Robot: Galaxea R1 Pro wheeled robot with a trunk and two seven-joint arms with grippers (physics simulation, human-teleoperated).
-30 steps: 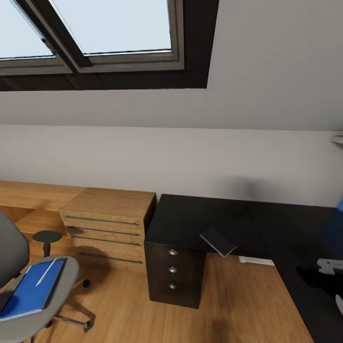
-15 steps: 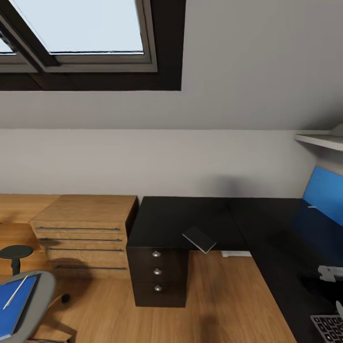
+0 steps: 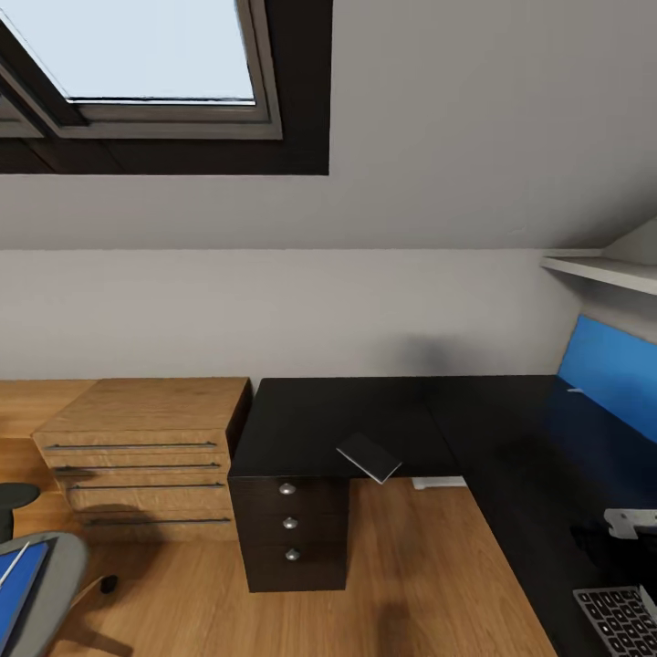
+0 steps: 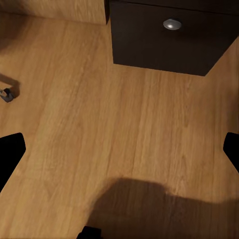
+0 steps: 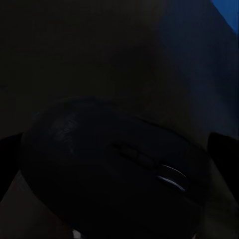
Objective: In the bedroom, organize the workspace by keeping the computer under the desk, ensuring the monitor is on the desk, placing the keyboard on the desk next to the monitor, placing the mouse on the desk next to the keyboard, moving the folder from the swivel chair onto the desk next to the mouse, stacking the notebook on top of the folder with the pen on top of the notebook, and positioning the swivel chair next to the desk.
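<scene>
In the right wrist view the black mouse (image 5: 109,169) sits large between the fingers of my right gripper (image 5: 117,154), which is shut on it above the glossy black desk (image 3: 347,420). The dark grey notebook (image 3: 368,456) lies on the desk's front edge and overhangs it. A corner of the keyboard (image 3: 622,622) shows at the lower right. At the lower left is the swivel chair (image 3: 57,584), with the blue folder (image 3: 13,589) on its seat. My left gripper (image 4: 119,154) hangs open over the wood floor, in front of the dark drawer unit (image 4: 169,40).
Low light-wood cabinets (image 3: 137,447) stand left of the desk's drawer unit (image 3: 290,529). A blue wall panel (image 3: 607,370) and a white shelf (image 3: 602,270) are at the right. A white part of my right arm (image 3: 630,522) shows over the desk. A chair caster (image 4: 6,94) is on the floor.
The camera has turned right: chair and cabinets slid left in the picture, most of the chair left the frame, and the blue panel, shelf and keyboard came in. The notebook has not moved on the desk.
</scene>
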